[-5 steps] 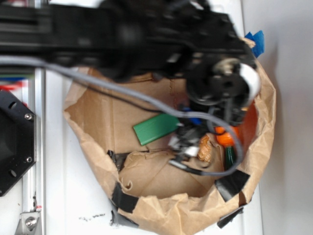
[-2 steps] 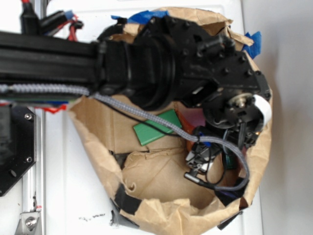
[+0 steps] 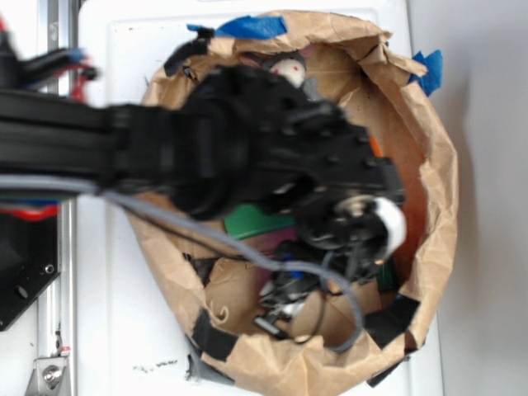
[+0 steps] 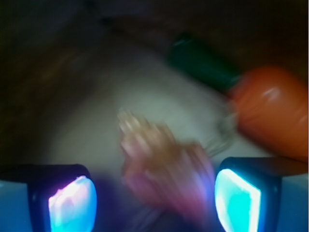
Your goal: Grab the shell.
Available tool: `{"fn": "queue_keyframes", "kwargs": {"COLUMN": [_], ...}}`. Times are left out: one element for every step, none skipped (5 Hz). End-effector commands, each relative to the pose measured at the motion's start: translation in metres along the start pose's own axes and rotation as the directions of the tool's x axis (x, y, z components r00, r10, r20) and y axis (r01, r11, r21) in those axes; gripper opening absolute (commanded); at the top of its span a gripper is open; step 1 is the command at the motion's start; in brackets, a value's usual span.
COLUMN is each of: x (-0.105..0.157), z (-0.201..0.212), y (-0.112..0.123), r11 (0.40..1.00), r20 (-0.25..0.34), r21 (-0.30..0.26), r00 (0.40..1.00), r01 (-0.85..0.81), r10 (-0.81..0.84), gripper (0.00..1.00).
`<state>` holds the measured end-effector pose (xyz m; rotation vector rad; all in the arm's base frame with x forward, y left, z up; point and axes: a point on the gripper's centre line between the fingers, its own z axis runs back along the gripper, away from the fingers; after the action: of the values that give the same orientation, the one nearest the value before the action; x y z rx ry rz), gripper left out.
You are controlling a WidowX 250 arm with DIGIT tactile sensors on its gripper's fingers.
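Claw (image 4: 154,198) spread, shell (image 4: 164,164) sits between its pads, blurred. Close squarely on the ribbed body; keep clear of the carrot (image 4: 273,113) up-right of it.

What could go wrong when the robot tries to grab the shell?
1. The orange toy carrot with a green stem lies close beside the blurry tan ribbed shell, so the open gripper might bump or catch it instead.
2. In the exterior view the arm hides the shell inside the crumpled brown paper bag, so a miss would be hard to spot.
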<state>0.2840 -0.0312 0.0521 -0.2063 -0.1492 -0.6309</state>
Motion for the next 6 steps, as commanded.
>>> {"fn": "queue_keyframes", "kwargs": {"x": [0.005, -0.006, -0.01, -0.014, -0.016, -0.014], "z": [-0.005, -0.023, -0.04, -0.044, -0.044, -0.045], "y": [-0.014, -0.014, -0.013, -0.018, -0.021, -0.021], "r11": [0.997, 0.998, 0.998, 0.998, 0.998, 0.997], "r20": [0.022, 0.003, -0.01, 0.01, 0.029, 0.052], "r21": [0.049, 0.062, 0.064, 0.057, 0.06, 0.065], "r00": [0.998, 1.0, 1.0, 1.0, 0.999, 0.998], "r01": [0.052, 0.029, 0.017, 0.003, -0.015, -0.029], "r10": [-0.053, -0.029, -0.017, -0.003, 0.013, 0.026], "gripper": [1.0, 1.0, 1.0, 0.31, 0.0, 0.0]}}
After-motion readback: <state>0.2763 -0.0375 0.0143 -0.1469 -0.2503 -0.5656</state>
